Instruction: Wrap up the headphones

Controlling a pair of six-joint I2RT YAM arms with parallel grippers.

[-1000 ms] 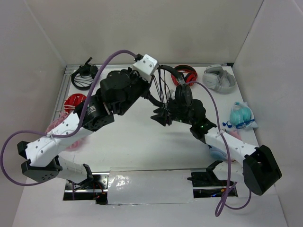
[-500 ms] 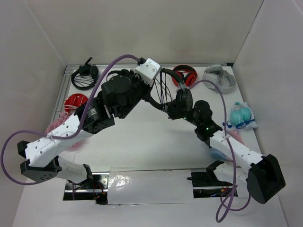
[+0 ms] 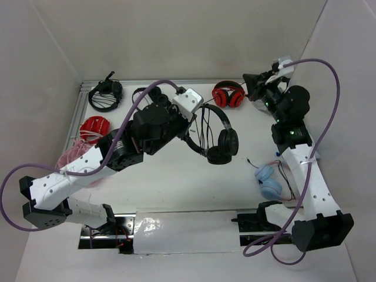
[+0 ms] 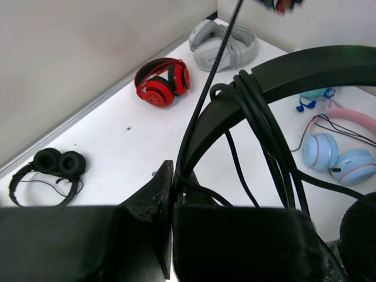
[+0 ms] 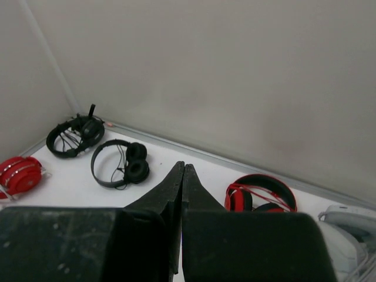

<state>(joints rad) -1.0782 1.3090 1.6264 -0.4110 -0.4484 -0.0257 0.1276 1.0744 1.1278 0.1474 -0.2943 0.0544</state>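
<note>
While the left gripper [image 4: 171,197] is clamped on the thin band of the headphones [image 3: 227,141], it holds them in the air over the middle of the table [image 3: 176,176], with the ear cups hanging toward the right and the cable [image 4: 261,117] looped several times around the band. One strand of it runs straight up and out of the left wrist view. Further right, the right gripper [image 3: 254,82] is raised near the far corner, above the grey headphones [image 4: 223,44], with its jaws pressed together. Its own camera shows nothing between them, so I cannot tell whether it pinches the thin cable. The loops look loose and uneven, so the likely trouble is slack: if tension drops, the turns may slide along the band toward the cups or fall off. A hard pull to the right could instead twist the band in the left gripper's narrow hold or drag it free, and a dangling end could snag on the other headsets below
</note>
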